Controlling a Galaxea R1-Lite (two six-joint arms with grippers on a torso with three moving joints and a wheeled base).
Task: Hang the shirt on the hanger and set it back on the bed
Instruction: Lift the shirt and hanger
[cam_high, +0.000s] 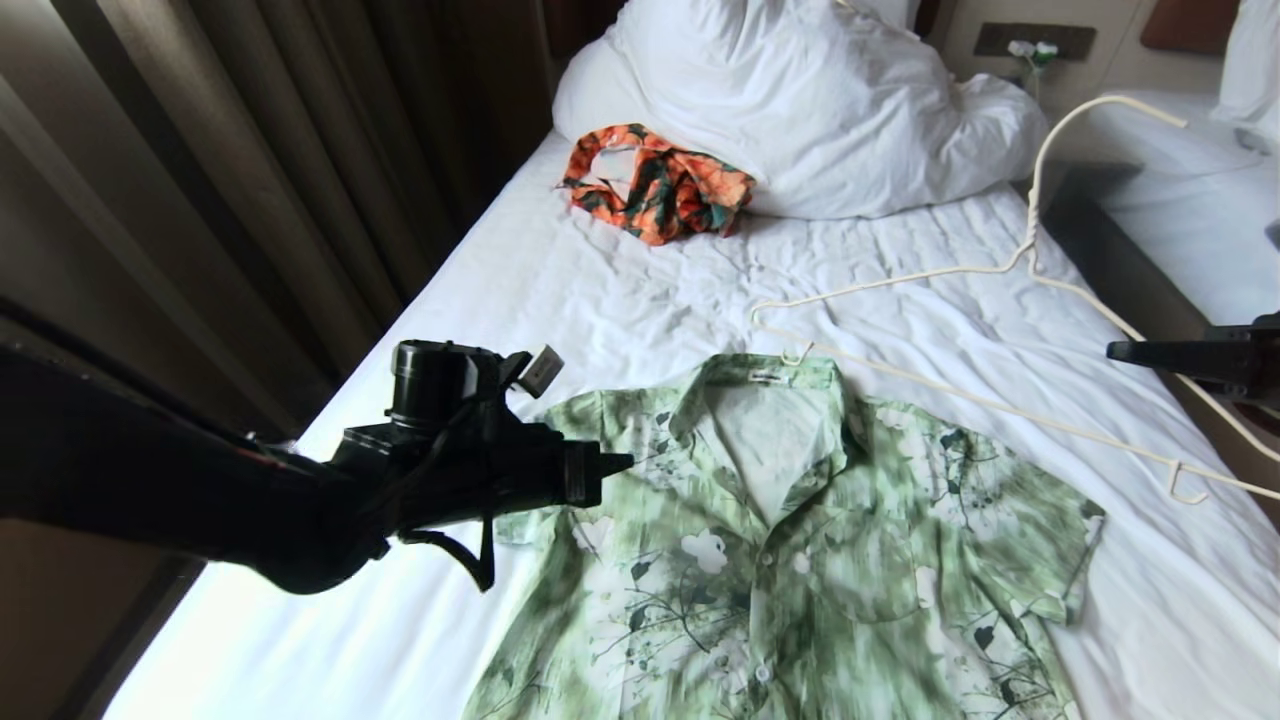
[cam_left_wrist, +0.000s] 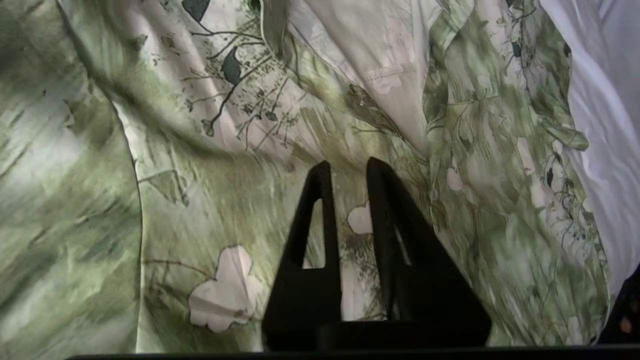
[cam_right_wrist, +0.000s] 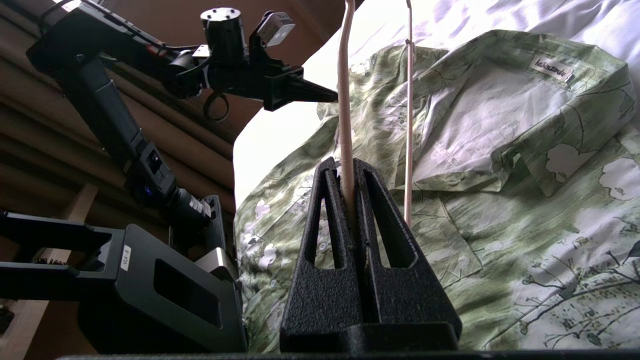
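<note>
- One light green floral button-up shirt (cam_high: 800, 540) lies flat on your white-sheeted bed (cam_high: 560, 300); one orange floral garment (cam_high: 655, 182) near the pillow.
- Your right gripper (cam_right_wrist: 347, 167) is clamped on the one cream wire hanger (cam_high: 1000, 275), raised beyond the collar.
- Your left gripper (cam_left_wrist: 347, 167), a narrow gap between its fingers and holding nothing, hovers over the shirt's shoulder.

Left arm's stretched out level, left hand (cam_high: 625, 462) with fingers (cam_left_wrist: 320, 200) a crack apart. Right hand (cam_right_wrist: 348, 167) pinched tight on the hanger (cam_right_wrist: 345, 100).
</note>
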